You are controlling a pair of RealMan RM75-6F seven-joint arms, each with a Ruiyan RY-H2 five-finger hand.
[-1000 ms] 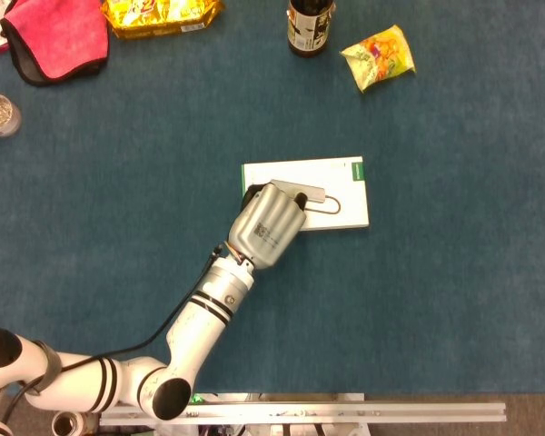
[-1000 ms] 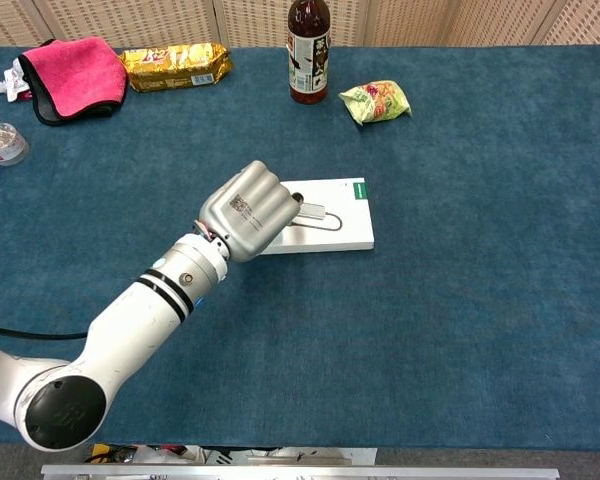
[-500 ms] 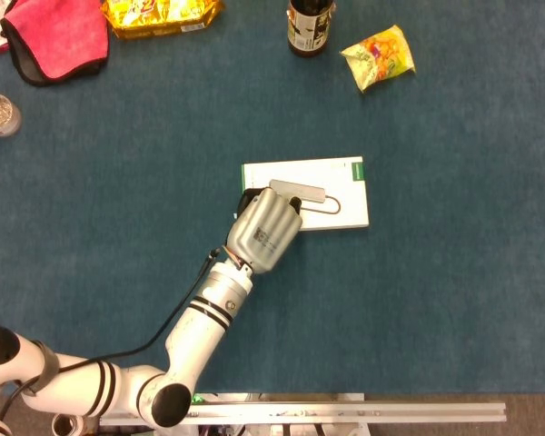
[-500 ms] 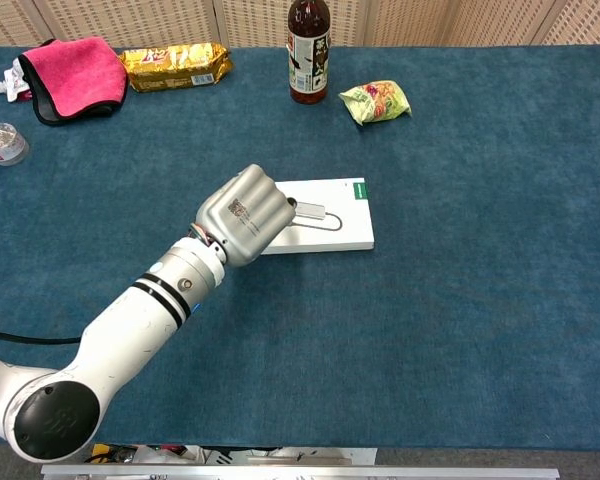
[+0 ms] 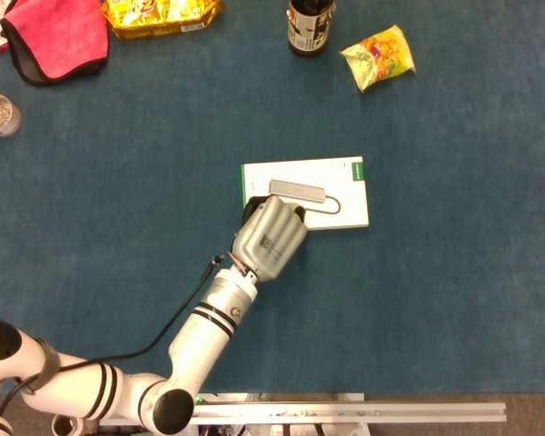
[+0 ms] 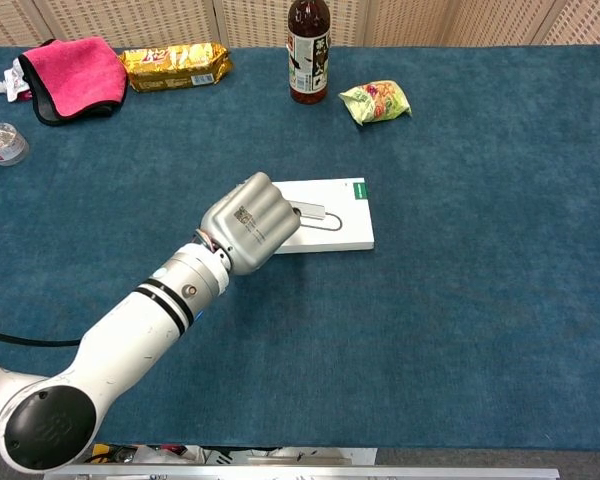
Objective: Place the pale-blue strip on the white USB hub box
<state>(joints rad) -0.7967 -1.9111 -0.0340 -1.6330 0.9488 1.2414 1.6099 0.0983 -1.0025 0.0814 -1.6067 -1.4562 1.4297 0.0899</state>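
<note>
Left hand point(image 5: 268, 238) over the near-left corner of the white USB hub box point(image 5: 338, 195), seen from its back, fingers curled in toward the box; cannot tell from either view whether anything sits inside the curl. Same hand point(image 6: 251, 223) in the chest view, knuckles up, overlapping the box's left end point(image 6: 335, 226). On the box lid, a grey bar with a thin wire loop running off its right end point(image 5: 302, 191), lying flat and lengthwise just past the fingertips; could be printed artwork or a real item, not clear which. Pale-blue strip not identifiable with any certainty in either view, so its place cannot be told. Small green label at the box's far-right corner. Box flat on the blue worktop point(image 5: 454, 272), roughly at centre. White forearm with black bands running from the hand down toward the lower left edge. Right hand in neither view. Along the far edge: a pink cloth point(image 5: 53, 36) at the left, a yellow snack packet point(image 5: 159, 14) beside it, a dark bottle point(image 5: 310, 25) farther right, a small yellow-green pouch point(image 5: 379, 56) to the right of the bottle. A small clear lidded jar point(image 5: 0, 114) at the left edge, near the cloth.
</note>
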